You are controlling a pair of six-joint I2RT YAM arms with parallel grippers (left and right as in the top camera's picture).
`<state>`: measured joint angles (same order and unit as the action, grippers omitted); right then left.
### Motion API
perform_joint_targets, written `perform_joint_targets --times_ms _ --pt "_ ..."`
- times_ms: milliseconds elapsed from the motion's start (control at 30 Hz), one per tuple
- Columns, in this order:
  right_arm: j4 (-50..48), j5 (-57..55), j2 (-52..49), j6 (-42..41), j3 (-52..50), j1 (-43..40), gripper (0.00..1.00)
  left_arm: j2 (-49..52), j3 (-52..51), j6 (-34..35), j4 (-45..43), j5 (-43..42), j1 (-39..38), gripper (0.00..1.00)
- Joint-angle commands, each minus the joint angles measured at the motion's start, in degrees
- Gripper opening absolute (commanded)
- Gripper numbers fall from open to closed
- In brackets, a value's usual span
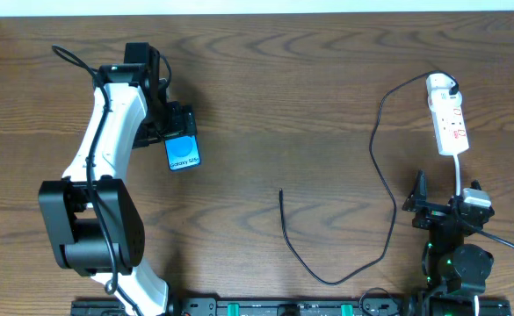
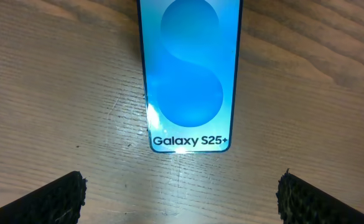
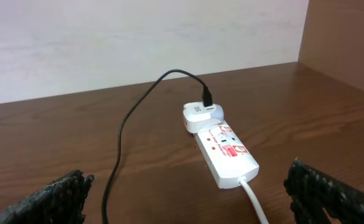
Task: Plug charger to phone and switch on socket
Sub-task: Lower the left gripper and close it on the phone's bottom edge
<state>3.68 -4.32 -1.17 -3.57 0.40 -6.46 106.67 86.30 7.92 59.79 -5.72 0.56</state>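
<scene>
The phone (image 1: 184,153) lies flat on the table at the left, its blue screen up. In the left wrist view the phone (image 2: 189,74) sits just ahead of my open left gripper (image 2: 182,196), which is empty. In the overhead view my left gripper (image 1: 170,123) hovers at the phone's far end. The white socket strip (image 1: 448,116) lies at the far right. The black charger cable (image 1: 384,189) is plugged into a white adapter on the strip (image 3: 201,115) and loops down to a free tip (image 1: 281,193) at mid table. My right gripper (image 3: 188,199) is open and empty, short of the strip (image 3: 228,152).
The strip's white cord (image 1: 459,171) runs toward the right arm base (image 1: 454,254). A pale wall (image 3: 138,37) backs the table's far edge. A black rail (image 1: 283,307) lines the near edge.
</scene>
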Motion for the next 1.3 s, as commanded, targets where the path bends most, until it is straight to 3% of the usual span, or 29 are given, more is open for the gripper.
perform_joint_targets --times_ms 0,600,867,1267 --pt "0.20 0.13 -0.02 0.87 -0.09 0.46 0.99 1.16 1.14 0.31 0.00 -0.07 0.17 0.98" --pt "0.20 0.13 -0.02 0.85 -0.09 0.46 0.99 10.43 0.92 0.35 -7.58 -0.09 0.00 0.98" --pt "0.20 0.13 -0.02 0.87 -0.09 0.46 0.99 11.65 0.92 4.90 -10.78 0.61 0.02 0.98" --pt "0.20 0.13 -0.02 0.87 -0.09 0.46 0.99 12.15 0.92 4.87 -11.34 0.83 0.02 0.98"
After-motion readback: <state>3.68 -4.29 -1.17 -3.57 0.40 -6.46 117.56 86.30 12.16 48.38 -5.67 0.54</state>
